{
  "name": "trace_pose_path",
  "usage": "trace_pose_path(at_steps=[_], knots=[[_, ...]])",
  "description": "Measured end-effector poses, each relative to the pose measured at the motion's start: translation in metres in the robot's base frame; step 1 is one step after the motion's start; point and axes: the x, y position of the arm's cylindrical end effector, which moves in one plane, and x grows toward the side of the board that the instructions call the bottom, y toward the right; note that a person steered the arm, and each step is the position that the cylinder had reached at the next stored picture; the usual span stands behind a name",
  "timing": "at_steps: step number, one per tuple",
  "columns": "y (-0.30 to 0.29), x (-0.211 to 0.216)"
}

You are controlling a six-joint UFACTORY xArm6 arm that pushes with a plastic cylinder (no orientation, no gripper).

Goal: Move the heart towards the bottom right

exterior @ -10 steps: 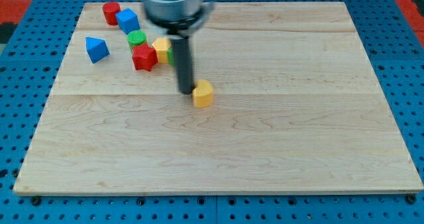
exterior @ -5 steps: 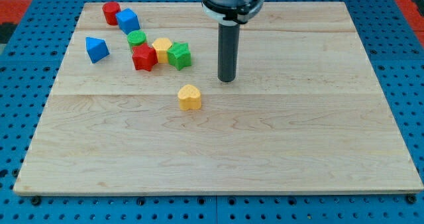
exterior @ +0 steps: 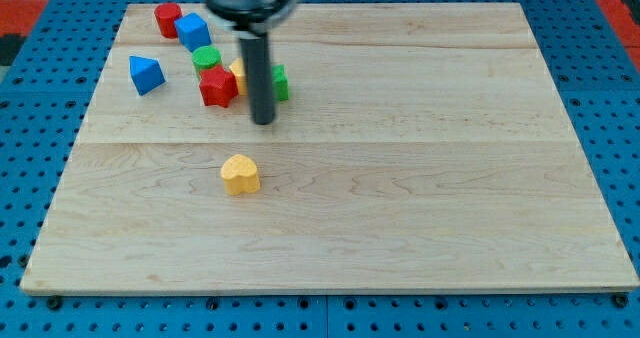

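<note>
The yellow heart block (exterior: 240, 174) lies on the wooden board (exterior: 420, 188), left of its middle. My tip (exterior: 263, 121) stands above and slightly right of the heart, apart from it. The rod rises in front of the yellow block (exterior: 238, 72) and the green block (exterior: 279, 82) and hides most of both.
A cluster sits at the view's top left: a red block (exterior: 167, 19), a blue cube (exterior: 193, 30), a green cylinder (exterior: 206, 58), a red block (exterior: 217, 86) and a blue triangular block (exterior: 146, 74).
The heart has slid down and to the left across the frames. My tip swung right of the heart, then back left to just above it.
</note>
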Motion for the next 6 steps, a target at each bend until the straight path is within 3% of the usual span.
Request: trace_pose_path(at_steps=[1, 2, 3, 4, 6], knots=[[-0.009, 0.022], [0.008, 0.073], [-0.03, 0.075], [-0.013, 0.124], [0.187, 0.109]])
